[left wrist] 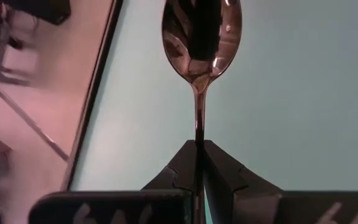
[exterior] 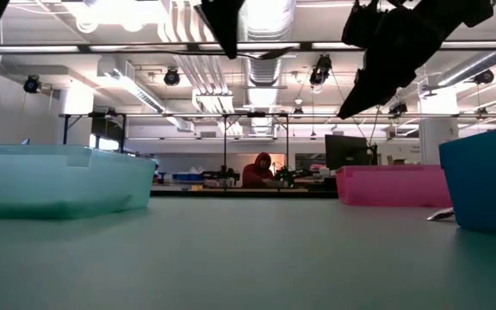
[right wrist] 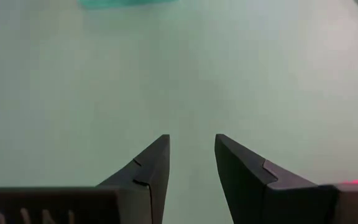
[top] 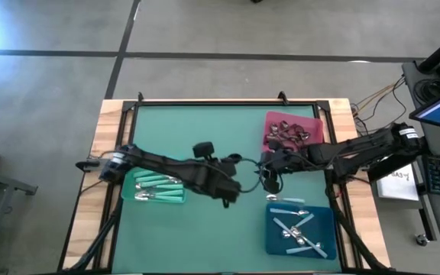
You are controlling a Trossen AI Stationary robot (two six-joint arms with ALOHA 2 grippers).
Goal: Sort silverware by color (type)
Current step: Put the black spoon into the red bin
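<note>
- The left pincer (left wrist: 199,163) is clamped tight on the thin stem of an all-metal spoon (left wrist: 201,43), whose bowl juts out ahead over the green surface (top: 205,229).
- Seen from above, it hangs near the surface's middle; the pink tray (top: 272,122) of dark spoons lies at about two o'clock, probably the right destination.
- A good delivery would keep the spoon level and release it low inside the tray walls.
- The right pincer (right wrist: 191,163) is empty, its fingers partly apart, just beside the left one on that route, so room is tight.
- The teal tray (top: 145,197) at nine o'clock and the blue tray (top: 275,237) at five leave open room elsewhere.
</note>
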